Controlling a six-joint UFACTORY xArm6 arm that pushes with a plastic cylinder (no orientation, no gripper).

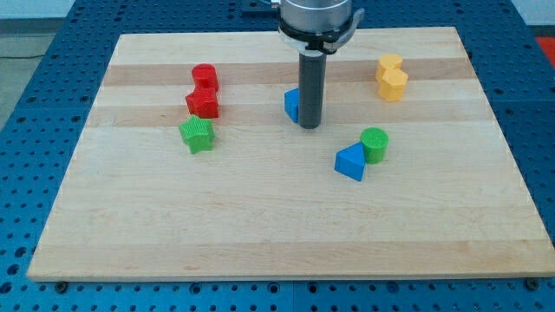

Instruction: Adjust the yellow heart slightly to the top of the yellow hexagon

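On the wooden board (260,243), my tip (310,126) stands just right of the blue block (291,104). Well to the tip's left lie the red cylinder (205,76), a red block (202,104) and the green star (197,135). To its upper right, the yellow heart (389,63) touches the yellow hexagon (394,85). To its lower right, the green cylinder (375,143) touches the blue triangle (350,162).

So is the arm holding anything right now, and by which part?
Nothing is held; the rod cannot grip. My tip rests on the board right beside a blue block, well left of the two yellow blocks.
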